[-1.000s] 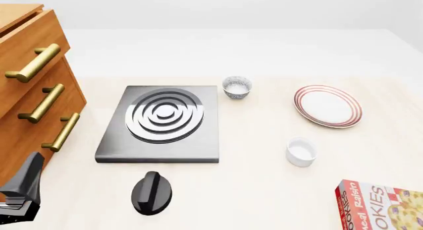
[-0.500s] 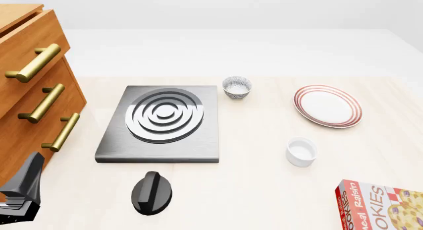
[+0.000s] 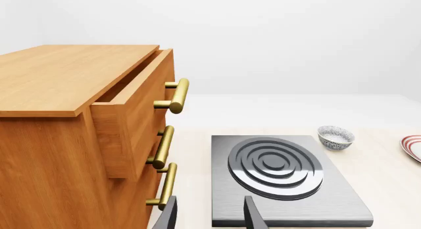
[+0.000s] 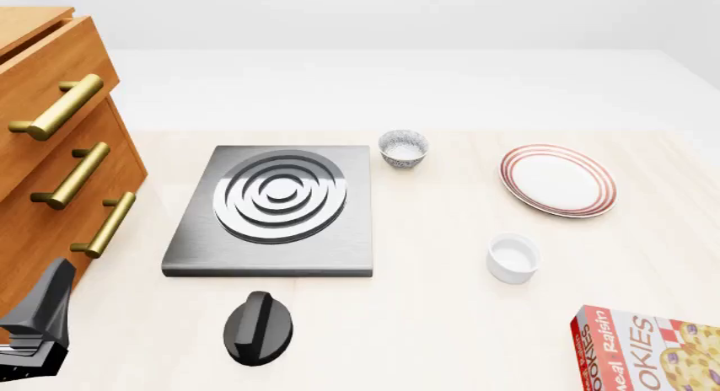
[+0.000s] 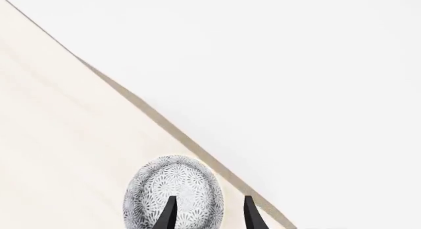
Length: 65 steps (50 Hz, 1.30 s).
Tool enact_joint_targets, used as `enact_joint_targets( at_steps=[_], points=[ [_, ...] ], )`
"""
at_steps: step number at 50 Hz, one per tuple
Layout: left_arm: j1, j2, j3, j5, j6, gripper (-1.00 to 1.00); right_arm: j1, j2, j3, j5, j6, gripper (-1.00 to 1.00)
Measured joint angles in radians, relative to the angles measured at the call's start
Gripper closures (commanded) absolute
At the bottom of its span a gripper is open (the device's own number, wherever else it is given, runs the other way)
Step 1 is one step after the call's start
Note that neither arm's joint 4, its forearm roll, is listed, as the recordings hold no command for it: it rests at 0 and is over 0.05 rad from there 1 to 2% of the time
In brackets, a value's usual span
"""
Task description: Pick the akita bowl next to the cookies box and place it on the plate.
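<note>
No displacement is visible against the earlier front frames: all objects and the left arm hold identical positions.

Front view: the left gripper sits at the near left corner beside the drawers. The stove plate lies centre-left, with the knob in front of it. A speckled bowl stands just beyond the stove plate's far right corner. The plate lies far right, the white cup nearer than it, and the cookies box at the near right corner, partly cut off.

Left wrist view: the fingers are spread, nothing between them.

Right wrist view: the akita bowl lies near the table edge, just ahead of the right gripper. The jaws are apart, one finger overlapping the bowl; contact cannot be determined. This bowl is outside the front view.
</note>
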Motion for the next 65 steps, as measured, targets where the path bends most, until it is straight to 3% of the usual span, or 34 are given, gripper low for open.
enact_joint_targets(
  at_steps=[48,49,65],
  points=[
    [0.0,0.0,0.0,0.0,0.0,-1.0,-0.004,0.063,0.007,-0.053,-0.021,-1.0],
    [0.0,0.0,0.0,0.0,0.0,-1.0,-0.004,0.063,0.007,-0.054,-0.021,1.0],
    [0.0,0.0,0.0,0.0,0.0,-1.0,0.0,0.048,0.008,-0.055,-0.023,1.0]
  ],
)
